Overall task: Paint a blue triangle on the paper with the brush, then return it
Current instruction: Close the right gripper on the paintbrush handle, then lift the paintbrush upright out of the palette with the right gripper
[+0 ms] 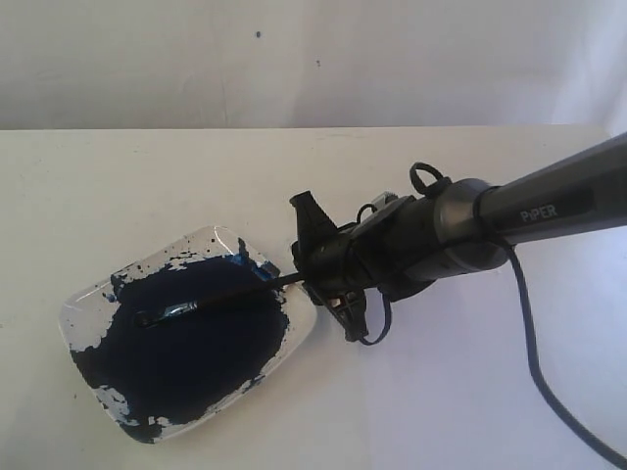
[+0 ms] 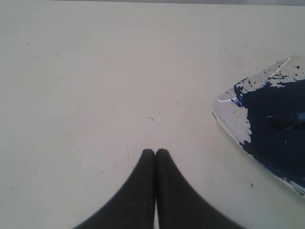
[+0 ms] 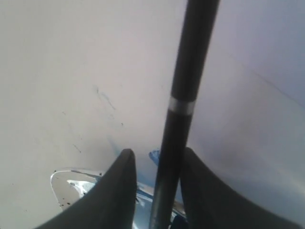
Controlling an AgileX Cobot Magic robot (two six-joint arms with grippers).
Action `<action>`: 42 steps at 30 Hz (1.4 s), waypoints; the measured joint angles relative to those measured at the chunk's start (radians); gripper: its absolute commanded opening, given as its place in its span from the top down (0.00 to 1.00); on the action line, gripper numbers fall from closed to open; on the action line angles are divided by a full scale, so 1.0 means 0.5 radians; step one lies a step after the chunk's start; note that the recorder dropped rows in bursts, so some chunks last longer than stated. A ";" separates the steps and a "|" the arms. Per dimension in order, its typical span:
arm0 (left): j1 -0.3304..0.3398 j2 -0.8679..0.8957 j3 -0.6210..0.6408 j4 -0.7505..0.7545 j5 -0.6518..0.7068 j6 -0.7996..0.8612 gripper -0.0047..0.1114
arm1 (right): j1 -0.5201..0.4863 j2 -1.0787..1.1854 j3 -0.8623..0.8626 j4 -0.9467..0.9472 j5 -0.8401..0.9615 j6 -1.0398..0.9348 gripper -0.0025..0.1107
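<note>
The brush (image 1: 225,297) lies across a clear dish (image 1: 88,294), its tip in the dark-blue paint pool (image 1: 186,352) and its handle over the dish's rim. My right gripper (image 1: 318,279) is at the handle end, open. In the right wrist view the black handle (image 3: 183,95) runs between the fingers of that gripper (image 3: 157,151), against one, with a gap to the other. The paper (image 3: 267,57) shows as a bluer white sheet past the handle. No blue triangle is in view. My left gripper (image 2: 155,151) hovers shut and empty over bare table beside the dish (image 2: 228,114).
The cream tabletop (image 1: 118,186) runs to a pale wall behind. A black cable (image 1: 534,362) hangs from the right arm down to the lower right. A few small paint specks mark the table near the dish.
</note>
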 measured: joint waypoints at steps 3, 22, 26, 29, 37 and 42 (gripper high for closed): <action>0.000 0.000 0.000 0.000 0.000 0.000 0.96 | 0.000 0.000 -0.004 0.000 -0.013 0.000 0.72; 0.000 0.000 0.000 0.000 0.000 0.000 0.96 | 0.000 0.000 -0.008 -0.004 -0.078 0.043 0.82; 0.000 0.000 0.000 0.000 0.000 0.000 0.96 | 0.000 0.000 -0.008 -0.004 -0.078 0.043 0.86; 0.000 0.000 0.000 0.000 0.000 0.000 0.96 | 0.000 0.000 -0.008 -0.004 -0.078 0.043 0.86; 0.000 0.000 0.000 0.000 0.000 0.000 0.96 | 0.000 0.000 -0.008 -0.004 -0.082 0.043 0.90; 0.000 0.000 0.000 0.000 0.000 0.000 0.96 | 0.000 0.000 -0.008 -0.004 -0.105 0.043 0.96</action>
